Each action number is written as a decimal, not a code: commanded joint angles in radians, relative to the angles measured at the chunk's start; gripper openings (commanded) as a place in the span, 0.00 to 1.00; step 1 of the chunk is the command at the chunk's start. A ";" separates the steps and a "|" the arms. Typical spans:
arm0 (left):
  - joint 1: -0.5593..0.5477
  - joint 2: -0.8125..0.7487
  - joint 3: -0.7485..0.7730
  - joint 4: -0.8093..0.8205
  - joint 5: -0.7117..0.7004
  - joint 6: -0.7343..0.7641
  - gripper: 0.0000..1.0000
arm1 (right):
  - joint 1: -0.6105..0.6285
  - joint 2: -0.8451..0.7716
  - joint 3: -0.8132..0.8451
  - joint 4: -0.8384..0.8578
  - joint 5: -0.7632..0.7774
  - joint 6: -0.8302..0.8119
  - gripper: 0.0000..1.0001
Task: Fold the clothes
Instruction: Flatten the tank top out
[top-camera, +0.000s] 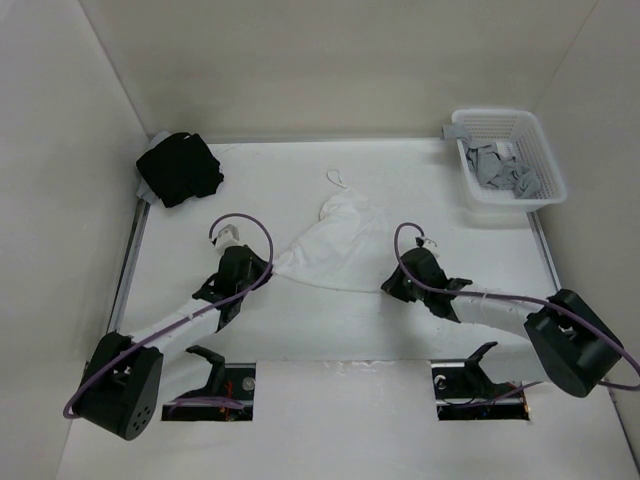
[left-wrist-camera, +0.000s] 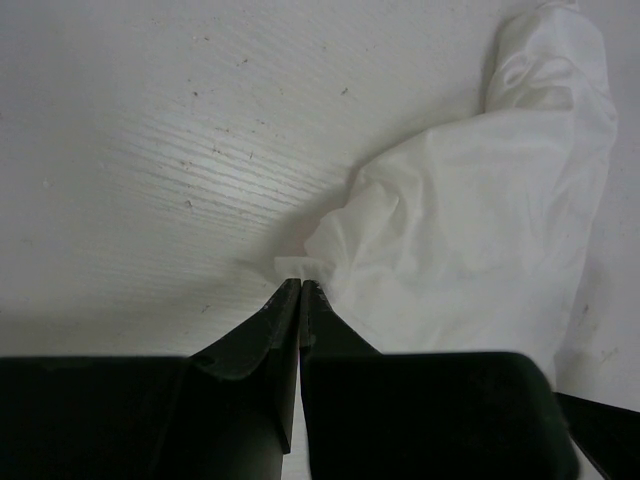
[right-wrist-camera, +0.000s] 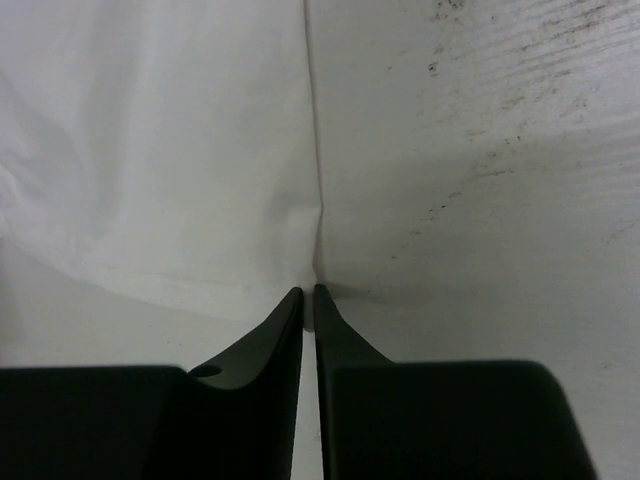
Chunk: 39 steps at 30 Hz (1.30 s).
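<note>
Clothes (top-camera: 335, 240) look thin, limp, featherlight; corners are the place to grab, I'd say. Left claw (left-wrist-camera: 300, 285) pinches one corner; right claw (right-wrist-camera: 308, 290) closed at the edge, hold unclear.

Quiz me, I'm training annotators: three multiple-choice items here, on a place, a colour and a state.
1. The black cloth bundle lies: A at the near edge; B in the far left corner; C dead centre.
2. The garments in the white plastic basket are: A red; B black; C grey.
3. The left gripper is: A shut on the thin white fabric garment; B wide open; C out of view.
B, it lies far left; C, grey folds show inside; A, its tips pinch a corner.
</note>
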 joint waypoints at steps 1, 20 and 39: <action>0.002 -0.038 -0.003 0.027 0.003 0.004 0.01 | -0.009 -0.036 -0.011 0.042 0.011 0.005 0.05; -0.060 -0.554 0.655 -0.363 -0.263 0.220 0.00 | 0.187 -0.688 0.687 -0.564 0.350 -0.360 0.02; 0.064 -0.051 0.693 -0.047 -0.304 0.239 0.00 | -0.260 -0.128 0.820 -0.181 -0.087 -0.343 0.03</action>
